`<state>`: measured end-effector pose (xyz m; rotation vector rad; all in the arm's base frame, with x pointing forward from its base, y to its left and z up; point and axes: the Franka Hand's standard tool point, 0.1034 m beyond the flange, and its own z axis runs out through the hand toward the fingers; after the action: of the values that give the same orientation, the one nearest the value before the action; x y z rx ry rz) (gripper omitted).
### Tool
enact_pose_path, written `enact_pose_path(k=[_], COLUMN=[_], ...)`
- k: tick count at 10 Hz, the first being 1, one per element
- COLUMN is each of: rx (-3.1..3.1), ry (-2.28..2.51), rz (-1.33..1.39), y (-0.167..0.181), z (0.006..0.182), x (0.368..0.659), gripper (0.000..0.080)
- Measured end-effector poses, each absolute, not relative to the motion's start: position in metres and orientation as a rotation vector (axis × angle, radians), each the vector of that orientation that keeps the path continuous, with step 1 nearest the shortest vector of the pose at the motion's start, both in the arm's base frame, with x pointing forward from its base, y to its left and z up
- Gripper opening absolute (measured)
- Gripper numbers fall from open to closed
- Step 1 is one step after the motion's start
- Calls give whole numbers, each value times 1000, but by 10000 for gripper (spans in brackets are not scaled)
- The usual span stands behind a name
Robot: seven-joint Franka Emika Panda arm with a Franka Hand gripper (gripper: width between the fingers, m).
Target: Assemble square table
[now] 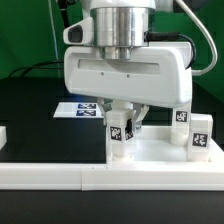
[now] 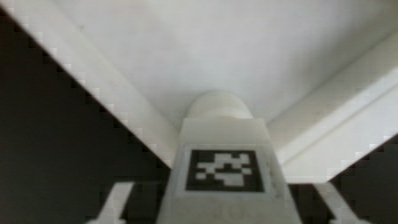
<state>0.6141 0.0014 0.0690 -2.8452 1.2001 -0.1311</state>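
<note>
White plastic leg (image 1: 120, 128) sits clamped upright in the claw (image 1: 124, 122), standing in a corner of the square tabletop (image 1: 160, 150) by the border wall (image 1: 60, 172). Looks light, rigid, slick: grip the flat tagged sides, mid-length.

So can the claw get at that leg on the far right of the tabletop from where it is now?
Probably not right away: the claw looks shut on another leg, though nothing stands above the right leg.
</note>
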Motion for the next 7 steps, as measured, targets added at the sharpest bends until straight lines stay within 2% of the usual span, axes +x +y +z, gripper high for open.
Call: enact_pose_path(k=[7], rx=[-2035], ry=[2187], rz=[-1], y=[5], z=[66], x=[619], gripper=[290])
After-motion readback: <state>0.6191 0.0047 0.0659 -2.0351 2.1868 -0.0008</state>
